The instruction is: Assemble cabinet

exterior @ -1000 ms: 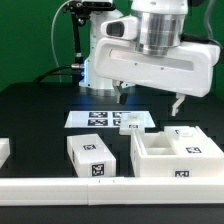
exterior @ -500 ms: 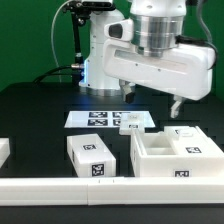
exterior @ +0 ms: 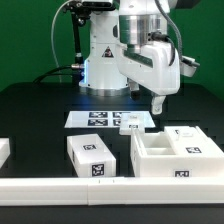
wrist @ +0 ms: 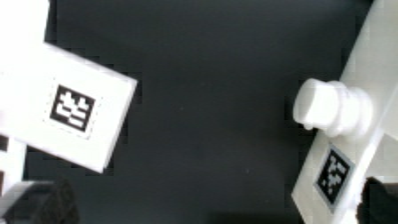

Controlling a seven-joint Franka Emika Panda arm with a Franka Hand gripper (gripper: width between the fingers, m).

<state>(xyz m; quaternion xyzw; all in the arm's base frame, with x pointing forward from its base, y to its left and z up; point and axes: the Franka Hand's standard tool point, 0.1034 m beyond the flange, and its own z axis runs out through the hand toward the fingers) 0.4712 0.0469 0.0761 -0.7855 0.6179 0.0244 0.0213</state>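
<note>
The cabinet is a large white box frame with tag markers, on the table at the exterior view's right. My gripper hangs open and empty above the table, behind the cabinet and over the marker board's right end. One finger shows clearly. In the wrist view my gripper is open over bare black table. Its dark fingertips sit far apart. A white tagged piece lies to one side. A white part with a round knob lies to the other.
The marker board lies behind the parts. A small white tagged drawer block stands left of the cabinet. Another white part is at the left edge. A white rail runs along the front. The robot base stands behind.
The hand has turned about its vertical axis, from broadside to nearly edge-on, and shifted slightly toward the exterior view's left. The parts on the table have not moved.
</note>
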